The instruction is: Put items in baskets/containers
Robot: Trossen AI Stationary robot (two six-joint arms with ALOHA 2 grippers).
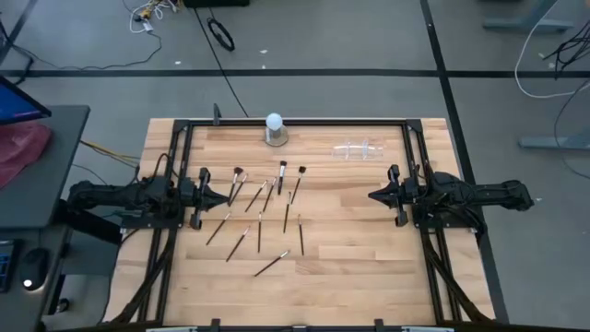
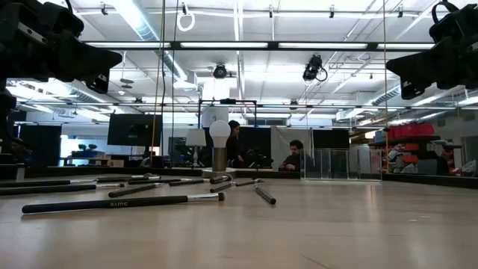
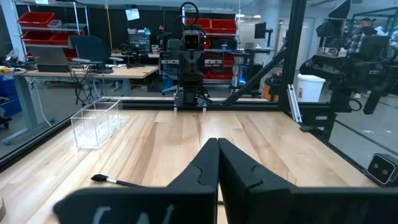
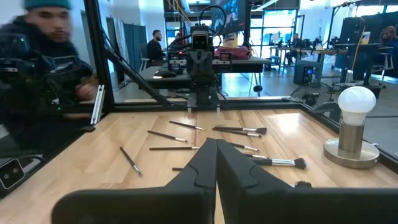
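Note:
Several thin dark-handled makeup brushes (image 1: 287, 217) lie flat and scattered on the wooden table between the two arms; they also show in the low view (image 2: 112, 203) and the right wrist view (image 4: 239, 130). The clear plastic holder (image 1: 357, 149) stands on its base near the far edge, right of centre, and appears in the left wrist view (image 3: 96, 121). My left gripper (image 1: 228, 195) (image 3: 218, 142) is shut and hovers level at the brushes' left side. My right gripper (image 1: 371, 195) (image 4: 216, 142) is shut and hovers to their right. Neither touches anything.
A white ball on a round grey base (image 1: 275, 129) stands at the far edge, left of the holder. A black frame (image 1: 410, 148) rims the table. One brush (image 1: 272, 265) lies apart toward the near edge. A person (image 4: 37, 62) sits beyond the table's near side.

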